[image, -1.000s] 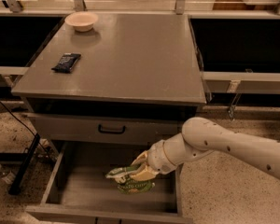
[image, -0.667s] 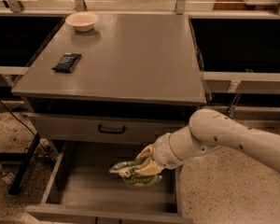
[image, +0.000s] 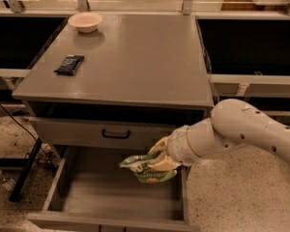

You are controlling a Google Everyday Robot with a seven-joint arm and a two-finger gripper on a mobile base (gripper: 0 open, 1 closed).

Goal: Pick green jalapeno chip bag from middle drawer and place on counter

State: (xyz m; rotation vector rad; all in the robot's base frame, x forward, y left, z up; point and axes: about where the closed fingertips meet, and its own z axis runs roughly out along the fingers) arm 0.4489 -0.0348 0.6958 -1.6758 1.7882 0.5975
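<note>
On the left of the counter we see a small flat dark packet. Behind it, near the back edge, sits a pale shallow bowl, and the two lie well apart. Below the counter's front edge, a grey drawer front with a black handle stands slightly out. Beneath that, the middle drawer is pulled wide open, its flat grey floor bare on the left. Over the right part of that drawer we find the green jalapeno chip bag, tilted, with its whitish top pointing left. The gripper is right at the bag's upper edge, just below the drawer front. Its cream fingers are clamped on the bag's crumpled top. We cannot tell whether the bag's lower edge touches the drawer floor. From the gripper the white arm runs to the right, past the cabinet's corner and over the speckled floor.
</note>
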